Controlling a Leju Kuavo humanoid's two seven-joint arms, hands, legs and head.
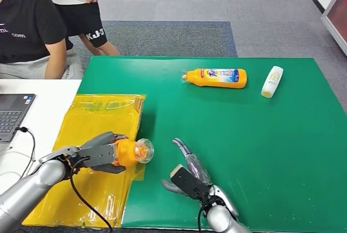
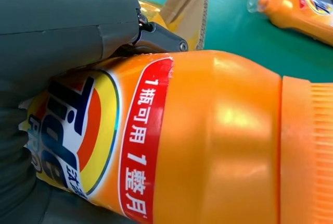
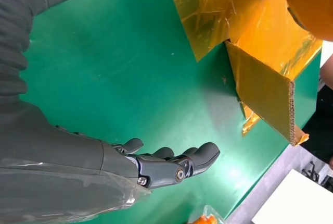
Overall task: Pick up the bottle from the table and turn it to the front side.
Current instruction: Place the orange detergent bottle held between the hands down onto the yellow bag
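1. The left robot hand [image 1: 102, 154] grips an orange bottle [image 1: 133, 151] above yellow-wrapped cardboard [image 1: 96, 135]; its label reads "Tide" beside a red band of Chinese characters [image 2: 143, 140].
2. The right robot hand [image 1: 190, 176] hangs open over the green surface [image 1: 254, 151], holding nothing.
3. A second Tide bottle [image 1: 214, 77] and a white bottle [image 1: 272, 81] lie farther back.
4. Beyond are a laptop [image 1: 12, 115], grey carpet and two people.

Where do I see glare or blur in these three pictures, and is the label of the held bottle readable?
Left wrist view: the held bottle is sharp, soft highlights on its orange neck, label print readable. Head view: evenly lit, glare on the yellow film under the left hand. Right wrist view: right hand sharp; bright reflection on the green mat.
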